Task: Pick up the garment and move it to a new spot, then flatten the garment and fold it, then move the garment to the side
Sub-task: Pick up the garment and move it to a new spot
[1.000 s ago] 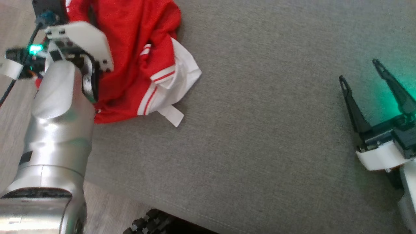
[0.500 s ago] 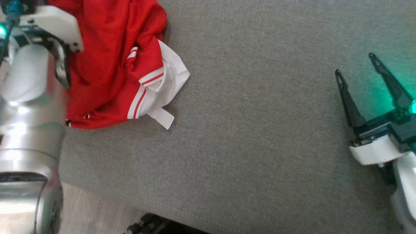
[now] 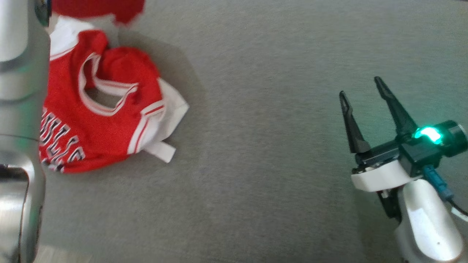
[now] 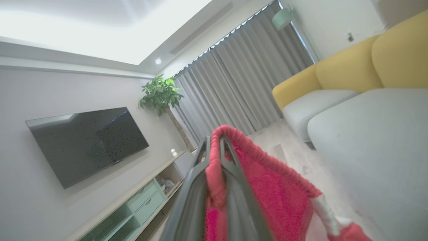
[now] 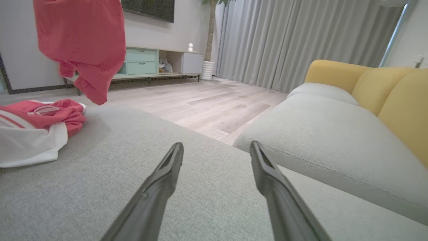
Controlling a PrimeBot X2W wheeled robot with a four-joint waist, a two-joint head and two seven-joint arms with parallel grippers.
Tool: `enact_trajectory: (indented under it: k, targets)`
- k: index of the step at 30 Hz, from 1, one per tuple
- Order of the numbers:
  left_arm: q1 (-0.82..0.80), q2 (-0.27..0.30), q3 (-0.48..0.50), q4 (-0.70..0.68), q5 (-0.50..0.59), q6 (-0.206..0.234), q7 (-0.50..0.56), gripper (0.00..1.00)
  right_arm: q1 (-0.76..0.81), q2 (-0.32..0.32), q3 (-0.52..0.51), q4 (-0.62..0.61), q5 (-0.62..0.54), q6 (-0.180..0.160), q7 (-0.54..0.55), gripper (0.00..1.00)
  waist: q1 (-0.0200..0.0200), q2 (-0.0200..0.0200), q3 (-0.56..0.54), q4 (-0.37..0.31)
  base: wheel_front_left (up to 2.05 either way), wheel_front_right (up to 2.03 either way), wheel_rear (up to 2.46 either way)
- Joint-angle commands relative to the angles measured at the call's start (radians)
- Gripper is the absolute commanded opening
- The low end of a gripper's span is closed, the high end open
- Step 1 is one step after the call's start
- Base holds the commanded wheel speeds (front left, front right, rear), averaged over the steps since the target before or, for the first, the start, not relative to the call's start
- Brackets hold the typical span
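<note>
Starting at the left of the head view, the silver left forearm (image 3: 18,73) is seen along the frame edge, with the red jersey (image 3: 98,124) just beside it. The jersey is heaped on the grey cushion (image 3: 256,164), its white-striped neck opening turned up and black-and-white lettering shown at its lower left. A further red garment is seen raised at the top of the frame. In the left wrist view the left gripper (image 4: 215,140) is shown pinched shut on a red ribbed edge of the raised garment. A thin strip of pale floor (image 3: 62,257) is exposed at the lower left corner of the head view, so the cushion's near edge is placed close to the heap. Right of the jersey, a wide stretch of bare grey fabric is left open across the middle. At the far right the right gripper (image 3: 359,86) is held over that fabric, well apart from the jersey, its fingers spread wide with nothing between them. In the right wrist view the cushion's far edge is bordered by the floor, and a yellow-backed sofa (image 5: 384,87) is set across a narrow gap at the right.
</note>
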State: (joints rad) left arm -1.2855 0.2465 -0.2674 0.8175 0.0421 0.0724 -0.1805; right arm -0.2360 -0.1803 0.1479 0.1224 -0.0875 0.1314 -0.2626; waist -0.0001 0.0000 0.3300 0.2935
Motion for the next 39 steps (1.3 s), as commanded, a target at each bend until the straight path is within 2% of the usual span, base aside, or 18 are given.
enact_trajectory:
  k: [1, 9, 16, 21, 25, 26, 27, 28, 29, 32, 33, 35, 37, 39]
  targets:
    - [-0.055, 0.054, -0.002, -0.063, 0.014, -0.014, 0.021, 0.0, 0.011, 0.024, 0.017, -0.026, 0.009, -0.001, 0.001, 1.0, 0.0001, 0.0, -0.085, -0.099, 0.0, 0.0, 0.0]
    - [-0.077, 0.04, -0.073, -0.261, 0.02, -0.099, 0.1, 0.0, 0.023, 0.097, 0.035, -0.042, 0.055, -0.001, 0.001, 1.0, 0.0001, 0.0, -0.159, -0.351, 0.0, 0.0, 0.0]
    - [-0.034, -0.043, -0.141, -0.33, -0.031, -0.155, 0.113, 0.0, 0.041, 0.121, 0.019, -0.062, 0.121, -0.001, 0.001, 1.0, 0.0001, 0.0, -0.153, -0.542, 0.0, 0.0, 0.0]
    - [0.09, -0.119, -0.21, -0.297, -0.101, -0.183, 0.102, 0.0, 0.053, 0.129, 0.009, -0.082, 0.141, -0.001, 0.001, 1.0, 0.0001, 0.0, -0.116, -0.631, 0.0, 0.0, 0.0]
    - [0.254, -0.132, -0.264, -0.263, -0.13, -0.189, 0.072, 0.0, 0.052, 0.13, 0.016, -0.094, 0.174, -0.001, 0.001, 1.0, 0.0001, 0.0, -0.085, -0.653, 0.0, 0.0, 0.0]
    - [0.304, -0.134, -0.269, -0.251, -0.14, -0.186, 0.056, 0.04, 0.053, 0.13, 0.015, -0.094, 0.179, -0.001, 0.001, 1.0, 0.0001, 0.0, -0.078, -0.653, 0.0, 0.0, 0.0]
    - [0.355, -0.136, -0.273, -0.237, -0.148, -0.178, 0.038, 0.32, 0.054, 0.13, 0.014, -0.094, 0.182, -0.001, 0.001, 1.0, 0.0001, 0.0, -0.072, -0.65, 0.0, 0.0, 0.0]
    - [0.407, -0.138, -0.275, -0.223, -0.156, -0.167, 0.015, 0.92, 0.056, 0.13, 0.013, -0.092, 0.185, -0.001, 0.001, 1.0, 0.0001, 0.0, -0.068, -0.645, 0.0, 0.0, 0.0]
    - [0.456, -0.141, -0.274, -0.213, -0.165, -0.15, -0.012, 1.0, 0.058, 0.13, 0.011, -0.09, 0.187, -0.001, 0.001, 1.0, 0.0001, 0.0, -0.065, -0.637, 0.0, 0.0, 0.0]
    - [0.599, -0.151, -0.262, -0.199, -0.183, -0.084, -0.067, 1.0, 0.074, 0.13, 0.005, -0.083, 0.181, -0.001, 0.001, 1.0, 0.0001, 0.0, -0.069, -0.597, 0.0, 0.0, 0.0]
    - [0.599, -0.151, -0.262, -0.199, -0.183, -0.084, -0.067, 1.0, 0.074, 0.13, 0.005, -0.083, 0.181, -0.001, 0.001, 1.0, 0.0001, 0.0, -0.069, -0.597, 0.0, 0.0, 0.0]
    - [0.698, -0.162, -0.239, -0.221, -0.209, -0.038, -0.079, 1.0, 0.09, 0.13, 0.011, -0.07, 0.174, -0.001, 0.001, 1.0, 0.0001, 0.0, -0.084, -0.561, 0.0, 0.0, 0.0]
    - [0.795, -0.172, -0.206, -0.323, -0.222, 0.008, -0.08, 1.0, 0.109, 0.13, 0.019, -0.051, 0.163, -0.001, 0.001, 1.0, 0.0001, 0.0, -0.106, -0.517, 0.0, 0.0, 0.0]
    - [0.906, -0.18, -0.173, -0.431, -0.23, 0.045, -0.081, 1.0, 0.121, 0.123, 0.031, -0.044, 0.091, -0.001, 0.001, 1.0, 0.0001, 0.0, -0.132, -0.469, 0.0, 0.0, 0.0]
